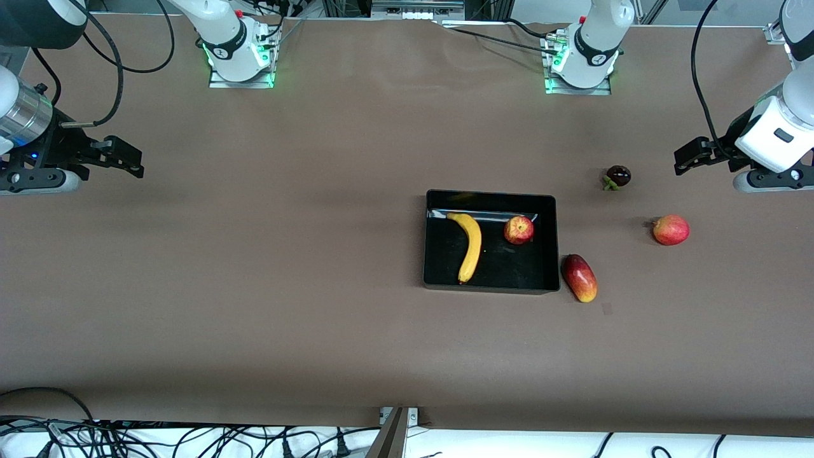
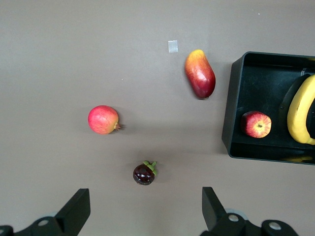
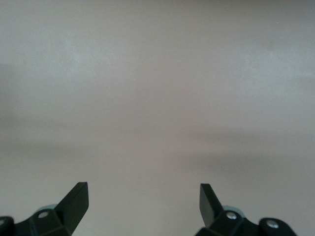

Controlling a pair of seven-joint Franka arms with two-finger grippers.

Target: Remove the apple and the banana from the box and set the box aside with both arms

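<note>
The black tray (image 1: pixel 547 270) lies on the table toward the left arm's end. In it lie the yellow banana (image 1: pixel 471 245) and the small red apple (image 1: pixel 519 229), apart from each other. The left wrist view shows the tray (image 2: pixel 235 108), the apple (image 2: pixel 256 124) and the banana (image 2: pixel 301 110). My left gripper (image 1: pixel 682 163) is open and empty over bare table at the left arm's end; it also shows in its wrist view (image 2: pixel 145 211). My right gripper (image 1: pixel 132 163) is open and empty over bare table at the right arm's end (image 3: pixel 143 201).
An oblong red-yellow mango (image 1: pixel 579 278) (image 2: pixel 200 73) lies just beside the tray. A round red fruit with a nub (image 1: pixel 671 229) (image 2: pixel 103 119) and a dark mangosteen (image 1: pixel 618 176) (image 2: pixel 144 173) lie nearer the left gripper. A small tape piece (image 2: pixel 172 46) lies by the mango.
</note>
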